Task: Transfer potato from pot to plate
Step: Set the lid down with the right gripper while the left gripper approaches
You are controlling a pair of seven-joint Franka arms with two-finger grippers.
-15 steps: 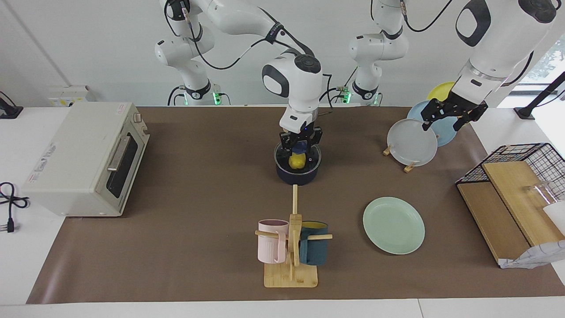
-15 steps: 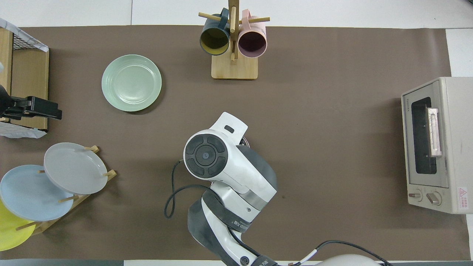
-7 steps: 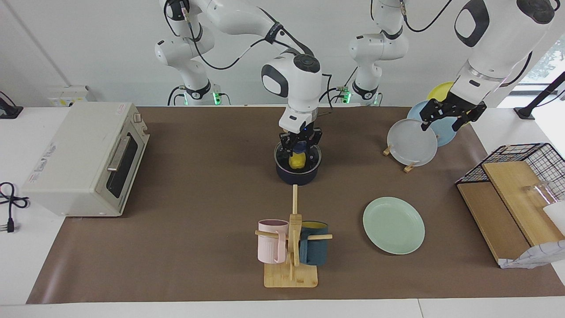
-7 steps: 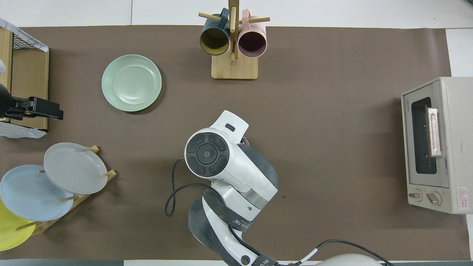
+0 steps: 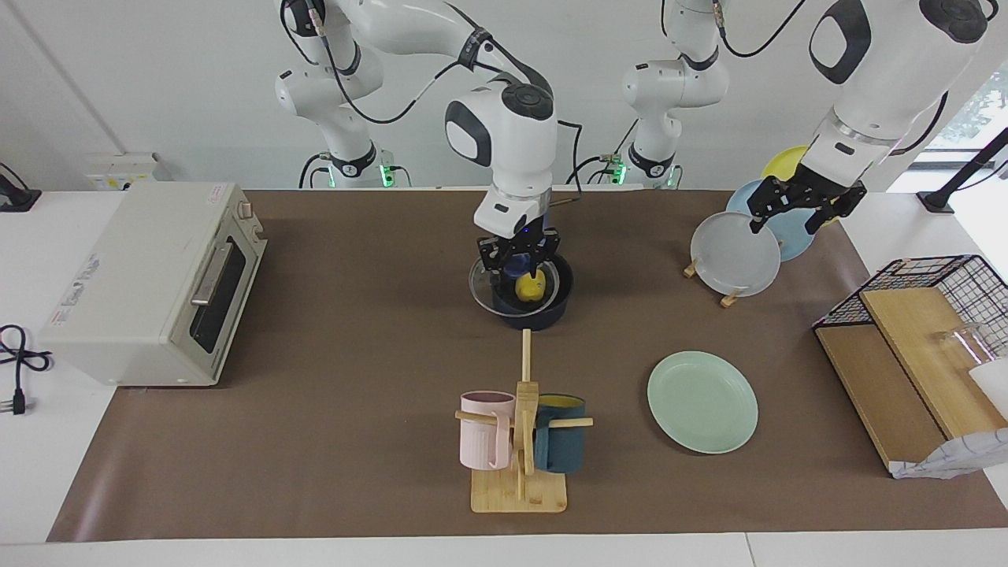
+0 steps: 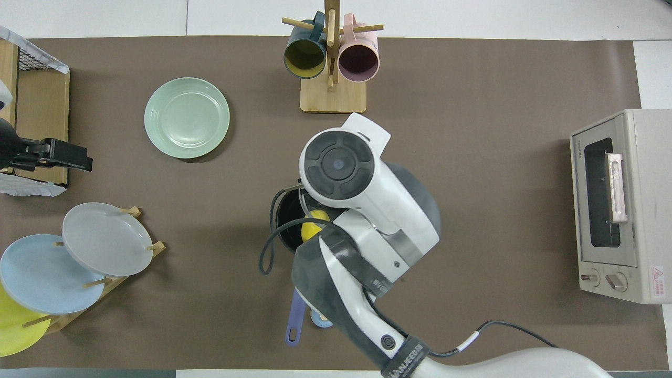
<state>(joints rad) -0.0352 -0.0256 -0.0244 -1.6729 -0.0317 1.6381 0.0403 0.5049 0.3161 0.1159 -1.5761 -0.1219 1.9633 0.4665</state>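
The yellow potato [image 5: 531,289] [image 6: 313,223] lies inside the dark navy pot [image 5: 538,317] [image 6: 280,223] in the middle of the table. The pot's blue handle [image 6: 295,323] points toward the robots. My right gripper [image 5: 520,270] is shut on the blue knob of the clear glass lid [image 5: 482,290]. It holds the lid tilted just above the pot's rim, shifted toward the right arm's end. The mint-green plate [image 5: 702,402] [image 6: 187,117] lies bare, farther from the robots, toward the left arm's end. My left gripper [image 5: 794,211] [image 6: 73,159] waits open above the table beside the plate rack.
A toaster oven [image 5: 150,283] stands at the right arm's end. A wooden mug stand [image 5: 520,441] with two mugs is farther from the robots than the pot. A rack with a grey plate [image 5: 734,253] and a wire basket [image 5: 937,276] with wooden boards sit at the left arm's end.
My right gripper has lifted the lid off the pot and carried it toward the right arm's end, uncovering the potato. The left gripper has barely moved.
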